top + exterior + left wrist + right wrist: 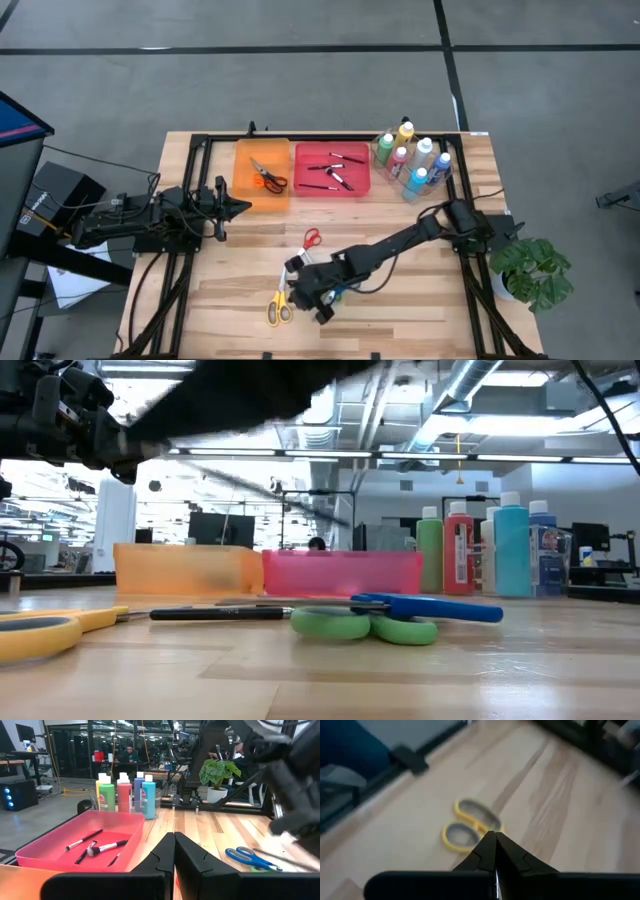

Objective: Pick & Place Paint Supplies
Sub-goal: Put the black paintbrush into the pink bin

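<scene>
Scissors (469,824) with yellow handles just beyond right gripper's (494,836) fingers, pressed together on a thin brush.

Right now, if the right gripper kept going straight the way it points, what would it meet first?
Most likely the yellow scissors: the right gripper, jaws shut, points at their handle loops just ahead on the wooden table. Depth is hard to judge.

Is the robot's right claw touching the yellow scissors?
Cannot tell. In the right wrist view the shut right gripper overlaps the yellow scissors, hiding any contact or gap.
</scene>
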`<act>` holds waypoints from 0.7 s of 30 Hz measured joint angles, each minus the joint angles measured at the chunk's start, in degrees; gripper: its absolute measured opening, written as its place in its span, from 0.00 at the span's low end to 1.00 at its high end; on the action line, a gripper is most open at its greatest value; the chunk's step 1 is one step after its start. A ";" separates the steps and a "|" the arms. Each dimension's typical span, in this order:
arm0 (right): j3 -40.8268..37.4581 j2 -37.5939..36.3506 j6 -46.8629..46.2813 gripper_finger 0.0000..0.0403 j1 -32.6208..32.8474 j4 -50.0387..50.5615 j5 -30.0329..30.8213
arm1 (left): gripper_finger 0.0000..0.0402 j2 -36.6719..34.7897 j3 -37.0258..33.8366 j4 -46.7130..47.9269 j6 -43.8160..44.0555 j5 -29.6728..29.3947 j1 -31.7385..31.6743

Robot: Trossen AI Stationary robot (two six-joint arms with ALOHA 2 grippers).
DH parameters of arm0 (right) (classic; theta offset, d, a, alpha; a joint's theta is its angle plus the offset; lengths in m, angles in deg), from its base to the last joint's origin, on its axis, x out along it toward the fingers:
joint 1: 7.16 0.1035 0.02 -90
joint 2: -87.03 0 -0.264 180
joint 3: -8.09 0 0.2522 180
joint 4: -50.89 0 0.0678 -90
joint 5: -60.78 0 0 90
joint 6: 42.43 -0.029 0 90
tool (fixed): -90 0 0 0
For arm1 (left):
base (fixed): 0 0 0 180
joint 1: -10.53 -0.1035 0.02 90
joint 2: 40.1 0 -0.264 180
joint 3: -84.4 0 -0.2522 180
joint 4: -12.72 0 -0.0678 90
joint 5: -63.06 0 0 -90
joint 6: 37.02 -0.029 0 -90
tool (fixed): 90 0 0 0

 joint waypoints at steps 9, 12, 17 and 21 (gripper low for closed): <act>0.13 -10.03 8.84 0.00 4.82 -3.70 18.53 | 0.01 0.00 0.00 0.00 0.00 0.00 0.02; 0.09 -12.74 11.08 0.00 6.51 -4.53 22.99 | 0.01 0.00 0.00 -0.02 -0.01 0.01 0.01; 0.15 -17.05 16.98 0.00 10.24 -10.39 30.25 | 0.01 0.00 0.00 -0.02 0.00 0.02 0.00; 0.17 -18.62 22.99 0.00 13.07 -12.73 35.12 | 0.01 0.00 0.00 -0.02 -0.01 0.00 0.02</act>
